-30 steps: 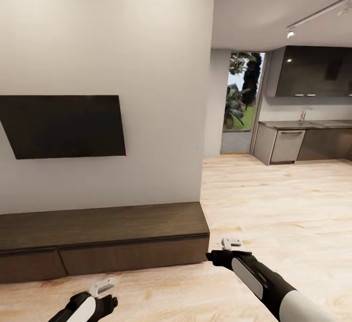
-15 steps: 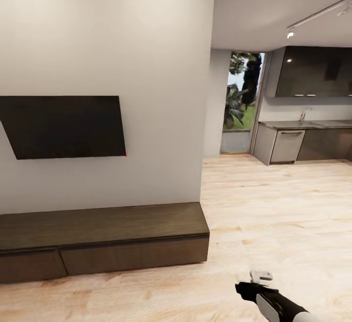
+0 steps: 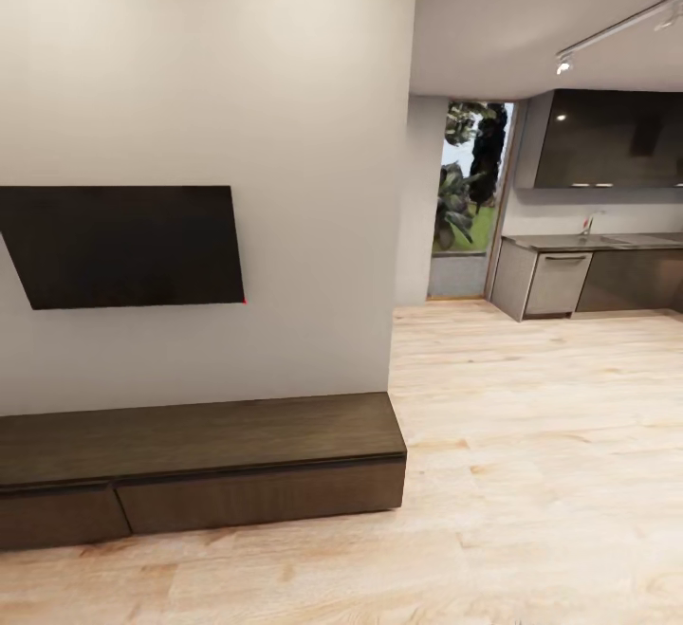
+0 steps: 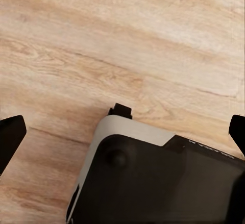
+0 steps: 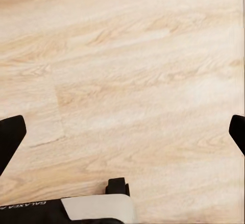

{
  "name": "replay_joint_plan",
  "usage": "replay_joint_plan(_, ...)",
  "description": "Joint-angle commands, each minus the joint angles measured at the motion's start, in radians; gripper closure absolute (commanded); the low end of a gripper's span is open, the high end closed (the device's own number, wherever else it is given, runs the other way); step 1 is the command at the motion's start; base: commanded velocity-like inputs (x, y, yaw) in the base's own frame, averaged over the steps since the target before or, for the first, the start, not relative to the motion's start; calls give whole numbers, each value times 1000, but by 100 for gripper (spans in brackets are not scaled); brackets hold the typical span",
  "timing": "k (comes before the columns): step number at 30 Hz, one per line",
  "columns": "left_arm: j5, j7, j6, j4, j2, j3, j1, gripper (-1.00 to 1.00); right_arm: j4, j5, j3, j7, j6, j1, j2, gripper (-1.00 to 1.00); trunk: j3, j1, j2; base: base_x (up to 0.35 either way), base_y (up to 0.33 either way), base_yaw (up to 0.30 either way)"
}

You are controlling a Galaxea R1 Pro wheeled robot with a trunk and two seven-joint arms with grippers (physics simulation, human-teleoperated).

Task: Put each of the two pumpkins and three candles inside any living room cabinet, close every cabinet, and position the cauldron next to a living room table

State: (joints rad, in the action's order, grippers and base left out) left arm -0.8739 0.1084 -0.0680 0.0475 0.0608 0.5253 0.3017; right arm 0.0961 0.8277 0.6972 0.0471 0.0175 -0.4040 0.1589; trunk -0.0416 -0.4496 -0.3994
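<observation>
So, head view: cabinet (image 3: 199, 464) runs low along the grey wall (image 3: 209, 65), dark brown, flat top bare, front panels flush and shut as far as the view shows. Its left end runs past the frame edge. TV (image 3: 121, 246) hangs on the wall above it, well apart from the top. Floor (image 3: 531, 473) is pale wood planks, open in front of the cabinet and off to the right toward the kitchen. Nothing stands between camera and cabinet front.

Right of the wall's corner: a doorway (image 3: 470, 198) with plants behind glass. Beside it a grey counter (image 3: 588, 244) with lower units, dark upper cupboards (image 3: 607, 137) above, track light (image 3: 565, 63) on the ceiling.

Left wrist view: left gripper (image 4: 122, 137) points down at the planks, its two dark fingers (image 4: 10, 137) far apart at the frame's edges, nothing between them but floor and a grey-and-black piece of the robot's body (image 4: 153, 178) below.

Right wrist view: right gripper (image 5: 122, 137) also faces the planks, fingers (image 5: 10, 137) wide apart, empty; a corner of the same grey-black body (image 5: 97, 208) sits at the edge, with a small black tab sticking out.
</observation>
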Motion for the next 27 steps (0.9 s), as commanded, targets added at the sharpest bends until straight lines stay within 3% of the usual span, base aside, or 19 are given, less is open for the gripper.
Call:
replay_joint_plan(1,-7,6,-5,3,0,9,-7,-100,-10,10,7,4,9,5,0,-100,0,0,-1,0,0,0)
replay_joint_plan(7,-5,6,-3,3,-1,9,-44,-100,-59,9,7,4,39,22,-1,-100,0,0,-1,0,0,0)
replay_joint_plan(16,-4,6,-1,3,-5,10,-113,-100,-80,9,7,12,93,94,-1,-100,0,0,-1,0,0,0)
replay_joint_plan(27,-4,6,1,3,-3,26,-156,-100,-97,7,8,14,95,126,-1,-100,0,0,-1,0,0,0)
